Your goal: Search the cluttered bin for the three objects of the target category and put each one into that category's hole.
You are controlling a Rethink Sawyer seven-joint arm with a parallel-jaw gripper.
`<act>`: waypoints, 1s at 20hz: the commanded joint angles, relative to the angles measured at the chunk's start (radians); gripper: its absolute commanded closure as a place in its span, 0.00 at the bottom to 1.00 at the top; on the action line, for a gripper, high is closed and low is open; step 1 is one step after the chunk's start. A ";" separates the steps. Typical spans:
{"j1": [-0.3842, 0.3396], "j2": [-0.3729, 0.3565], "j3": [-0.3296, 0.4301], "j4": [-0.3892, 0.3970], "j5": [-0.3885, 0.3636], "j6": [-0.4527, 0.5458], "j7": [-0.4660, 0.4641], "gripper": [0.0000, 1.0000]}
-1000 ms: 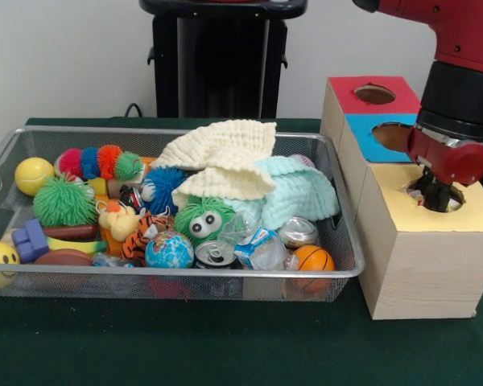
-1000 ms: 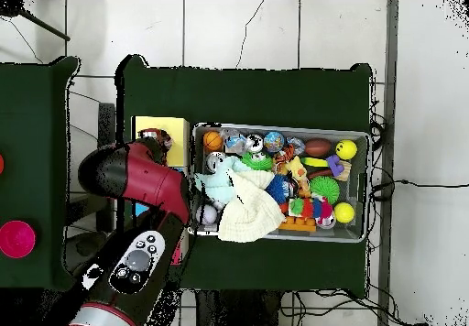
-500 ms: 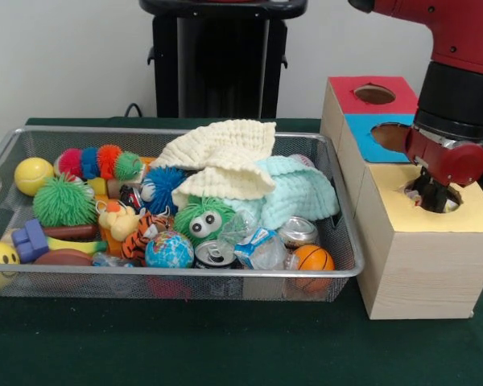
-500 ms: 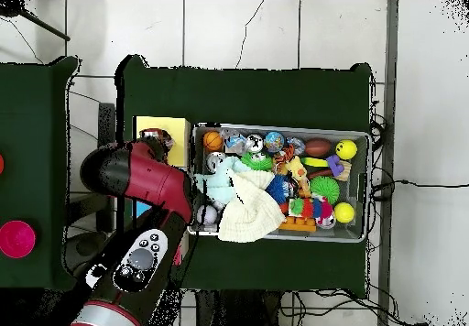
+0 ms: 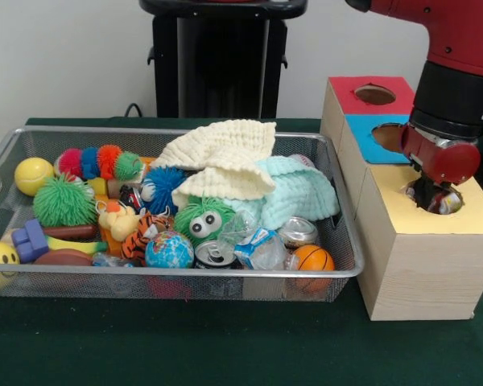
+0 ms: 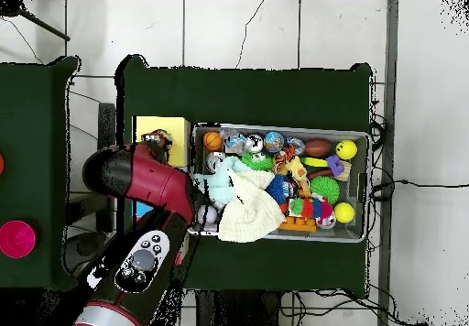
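Now | gripper [image 5: 435, 197] at yellow hole [image 5: 433, 199], bin's [image 5: 225, 272] 3 o'clock | grip state unreadable; shiny object [image 5: 448, 201] beside it | risk: object catches the rim and falls outside.

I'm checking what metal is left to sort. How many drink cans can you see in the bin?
2. One can stands at the front rim beside the globe ball; another can lies just right of it, below the mint cloth. The cloths may hide more.
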 commanded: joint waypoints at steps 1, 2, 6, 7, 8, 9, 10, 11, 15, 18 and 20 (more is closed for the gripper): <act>-0.045 0.014 0.104 0.110 -0.058 0.197 0.095 1.00; -0.046 0.011 0.106 0.113 -0.052 0.186 0.096 1.00; -0.050 0.005 0.105 0.116 -0.053 0.175 0.094 1.00; -0.049 0.004 0.101 0.114 -0.052 0.182 0.101 1.00; -0.040 0.009 0.082 0.107 -0.050 0.194 0.125 1.00; -0.023 0.015 0.045 0.092 -0.059 0.210 0.146 1.00; 0.001 0.021 -0.012 0.079 -0.063 0.212 0.183 1.00; -0.011 -0.010 -0.002 0.088 -0.063 0.235 0.170 1.00; -0.032 -0.098 -0.033 0.072 -0.083 0.360 0.150 1.00; -0.054 -0.144 -0.057 0.042 -0.105 0.455 0.138 1.00; -0.062 -0.158 -0.069 0.021 -0.115 0.495 0.139 1.00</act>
